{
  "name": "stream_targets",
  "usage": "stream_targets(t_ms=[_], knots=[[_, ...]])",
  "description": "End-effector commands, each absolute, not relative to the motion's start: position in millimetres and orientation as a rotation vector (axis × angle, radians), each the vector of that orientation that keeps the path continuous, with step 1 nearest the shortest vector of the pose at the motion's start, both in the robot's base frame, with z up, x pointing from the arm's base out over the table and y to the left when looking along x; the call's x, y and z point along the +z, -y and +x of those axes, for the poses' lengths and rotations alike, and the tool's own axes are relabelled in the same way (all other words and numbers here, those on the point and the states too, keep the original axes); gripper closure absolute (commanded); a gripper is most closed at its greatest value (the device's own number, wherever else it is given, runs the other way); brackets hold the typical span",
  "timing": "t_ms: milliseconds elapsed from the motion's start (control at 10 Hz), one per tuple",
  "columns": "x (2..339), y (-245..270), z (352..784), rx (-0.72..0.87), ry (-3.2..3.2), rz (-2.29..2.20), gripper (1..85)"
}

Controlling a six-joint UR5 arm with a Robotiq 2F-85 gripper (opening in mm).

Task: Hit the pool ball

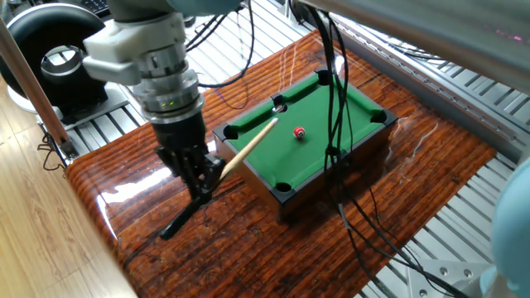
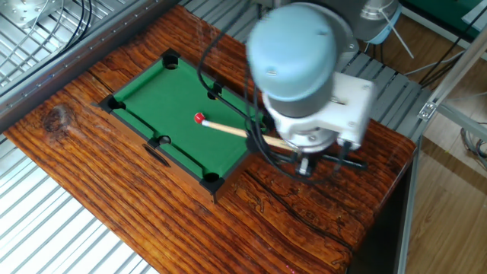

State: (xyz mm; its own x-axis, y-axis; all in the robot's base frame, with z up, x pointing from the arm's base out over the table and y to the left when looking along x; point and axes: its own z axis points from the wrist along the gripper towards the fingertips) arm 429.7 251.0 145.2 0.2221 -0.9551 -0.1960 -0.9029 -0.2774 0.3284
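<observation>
A: Where does the pool ball (image 1: 299, 132) sit?
B: On the green felt of the mini pool table (image 1: 352, 101), near its middle, on the wooden counter (image 1: 248, 240).
A: And the gripper (image 1: 201, 177)?
B: Clamped on the cue stick (image 1: 248, 142), whose tip touches the ball in the other fixed view.

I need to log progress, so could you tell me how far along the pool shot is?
Done: the gripper is shut on the cue stick. In hand: its tip is near the pool ball on the mini pool table. Left: no strike shows.
</observation>
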Motion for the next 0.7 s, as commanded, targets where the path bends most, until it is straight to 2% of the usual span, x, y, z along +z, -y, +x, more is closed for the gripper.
stream_targets(t_ms=[0, 600], knots=[[141.4, -239.1, 421.1, -0.653, 1.785, 2.345, 84.7], [142.0, -252.1, 411.3, -0.764, 1.824, 2.302, 84.7]])
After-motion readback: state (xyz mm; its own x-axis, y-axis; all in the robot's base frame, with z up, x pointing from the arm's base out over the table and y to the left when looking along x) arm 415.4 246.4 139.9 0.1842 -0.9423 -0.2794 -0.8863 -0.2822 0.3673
